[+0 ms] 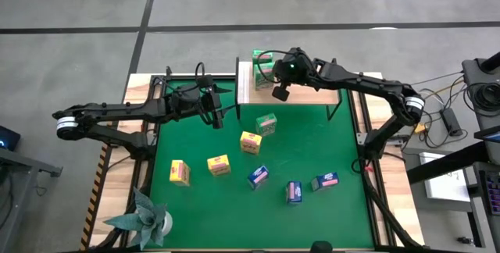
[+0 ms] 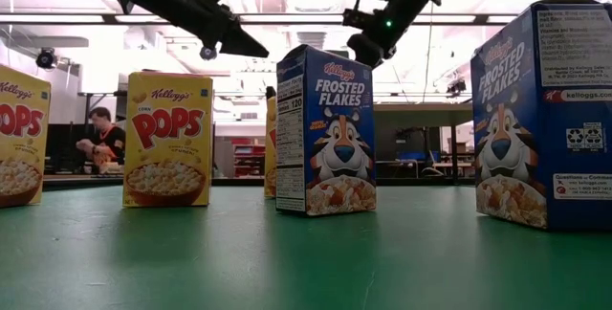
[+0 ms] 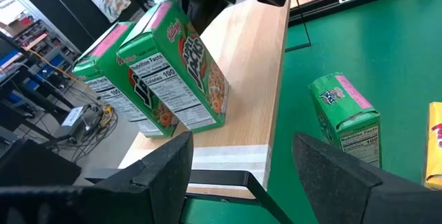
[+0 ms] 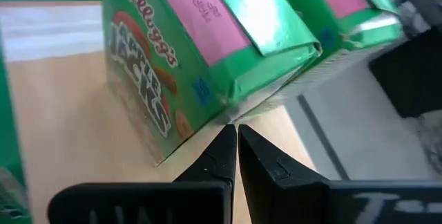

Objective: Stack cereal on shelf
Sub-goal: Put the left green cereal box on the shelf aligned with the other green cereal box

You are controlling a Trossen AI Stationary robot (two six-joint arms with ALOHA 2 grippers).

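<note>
Right hand (image 4: pixel 237 156): fingers pressed together, holding nothing, tips just beside the lower edge of the nearer green cereal box (image 4: pixel 200 51) on the shelf (image 4: pixel 76 124). Whether they touch the box cannot be told.

Left hand (image 3: pixel 242 162): fingers (image 3: pixel 162 172) partly open, holding nothing, poised at the white-edged end of the shelf (image 3: pixel 245 79), apart from every box.

Count: two green boxes stand side by side on the shelf, directly beyond the right hand (image 1: pixel 281 90); from above they show at the shelf's far corner (image 1: pixel 264 64). A third green box (image 1: pixel 266 123) stands on the green mat (image 1: pixel 336 144), near the left hand. Three yellow boxes (image 1: pixel 219 165) and three blue boxes (image 1: pixel 294 192) lie scattered on the mat farther from both hands.

Surroundings: a teal leafy plant (image 1: pixel 145 216) in a white pot sits at the corner of the surface, well apart. A person (image 2: pixel 103 141) shows in the room behind.
</note>
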